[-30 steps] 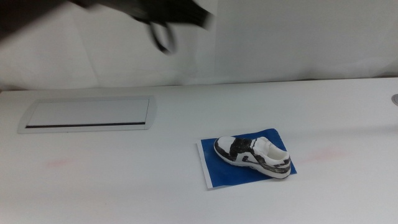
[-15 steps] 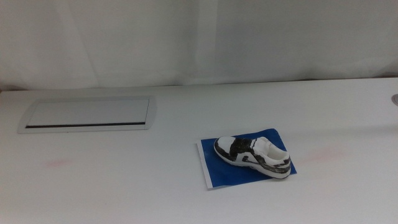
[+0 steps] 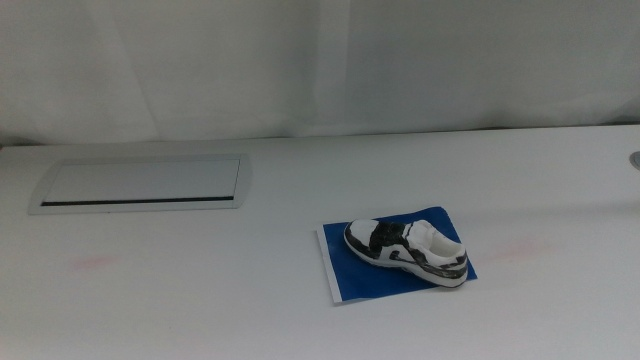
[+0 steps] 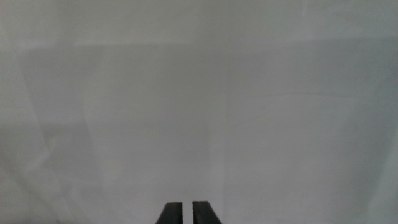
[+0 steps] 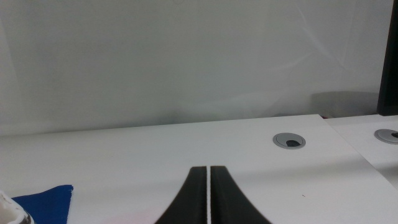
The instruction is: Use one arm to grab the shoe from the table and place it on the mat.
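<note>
The table point(image 3: 180, 290) fills most of the middle view, a broad white surface with faint pinkish smudges toward its near left and near right. Behind it hangs a pale wall or curtain. Set into the table at the far left is a grey-framed rectangular panel point(image 3: 142, 184), well apart from everything else.

The mat point(image 3: 345, 275) lies right of centre and toward the near side, a thin dark blue sheet turned a little askew to the table's edges, with a pale strip along its left side. The shoe point(image 3: 406, 251) rests on the mat — white with black panels, upright on its sole, set diagonally with its toe toward the far left and its heel toward the near right. The heel end reaches the mat's near right corner; whether it overhangs the edge cannot be told. A corner of the same blue mat point(image 5: 43, 199) shows in the right wrist view, with a sliver of the shoe beside it.

No arm appears in the middle view. The left end effector point(image 4: 185, 212) points at a plain pale surface, its two dark jaws close together with only a narrow slit between them. The right end effector point(image 5: 208, 198) sits well above the table, jaws pressed together and holding nothing — beyond it lies a small round grey grommet point(image 5: 289, 140) in the table.
</note>
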